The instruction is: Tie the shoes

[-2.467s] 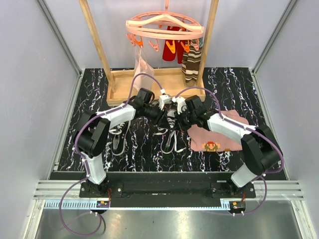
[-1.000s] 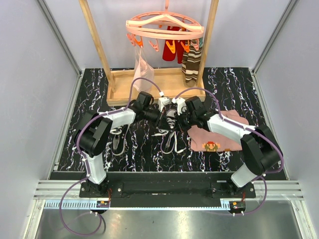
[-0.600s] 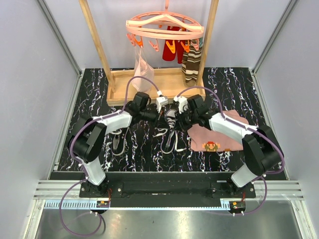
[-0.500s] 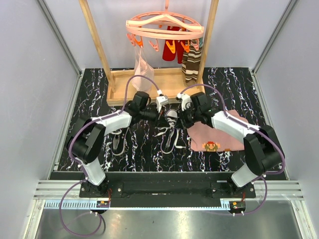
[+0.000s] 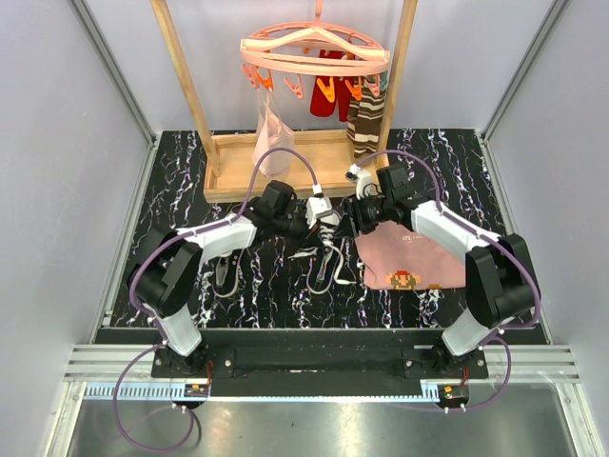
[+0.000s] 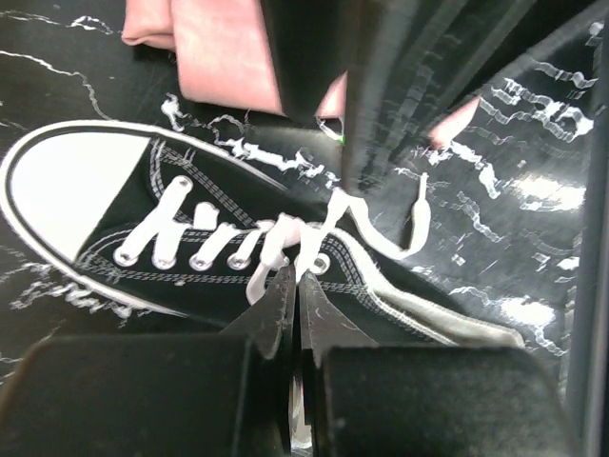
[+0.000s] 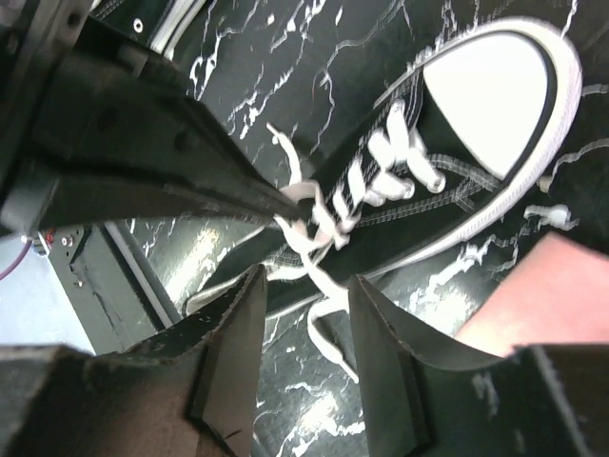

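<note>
One black shoe (image 5: 328,255) with a white toe cap lies mid-table, its long white laces loose. It also shows in the left wrist view (image 6: 143,209) and in the right wrist view (image 7: 457,143). The second shoe (image 5: 225,271) lies to the left, partly under my left arm. My left gripper (image 5: 324,217) (image 6: 297,278) is over the top eyelets, shut on a white lace (image 6: 285,238). My right gripper (image 5: 350,227) (image 7: 304,290) is open just right of the shoe, and a loose lace end (image 7: 328,319) lies below the gap between its fingers, untouched.
A pink cloth (image 5: 414,257) with a pixel figure lies right of the shoe, under my right arm. A wooden rack (image 5: 238,167) stands at the back with a pink clip hanger (image 5: 314,48) and striped socks (image 5: 366,124).
My left gripper has closed over the shoe's eyelets. My right wrist has risen a little, its fingers still beside the shoe.
</note>
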`<move>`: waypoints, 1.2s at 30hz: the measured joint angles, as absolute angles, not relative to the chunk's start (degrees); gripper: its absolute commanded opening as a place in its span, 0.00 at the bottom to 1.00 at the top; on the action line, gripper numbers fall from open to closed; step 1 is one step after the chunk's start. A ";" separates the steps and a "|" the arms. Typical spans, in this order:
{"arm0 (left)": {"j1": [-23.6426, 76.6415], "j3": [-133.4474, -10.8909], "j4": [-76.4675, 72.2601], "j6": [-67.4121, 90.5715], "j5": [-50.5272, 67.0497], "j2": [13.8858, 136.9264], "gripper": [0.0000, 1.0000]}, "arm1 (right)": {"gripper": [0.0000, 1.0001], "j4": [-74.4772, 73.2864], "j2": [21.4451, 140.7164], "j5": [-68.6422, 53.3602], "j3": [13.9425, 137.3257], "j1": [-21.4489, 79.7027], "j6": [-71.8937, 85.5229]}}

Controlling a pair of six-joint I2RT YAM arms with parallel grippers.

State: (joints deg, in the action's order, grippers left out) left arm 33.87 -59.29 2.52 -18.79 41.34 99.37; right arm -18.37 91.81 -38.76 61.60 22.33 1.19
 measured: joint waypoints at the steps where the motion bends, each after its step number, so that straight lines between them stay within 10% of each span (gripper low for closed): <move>1: 34.04 -59.29 3.11 -20.12 40.88 99.02 0.01 | 0.45 -18.39 92.60 -39.05 62.39 22.33 1.13; 36: 43.59 -40.71 -29.82 -51.75 18.13 92.40 0.00 | 0.39 -16.75 105.12 -50.17 68.27 19.55 5.93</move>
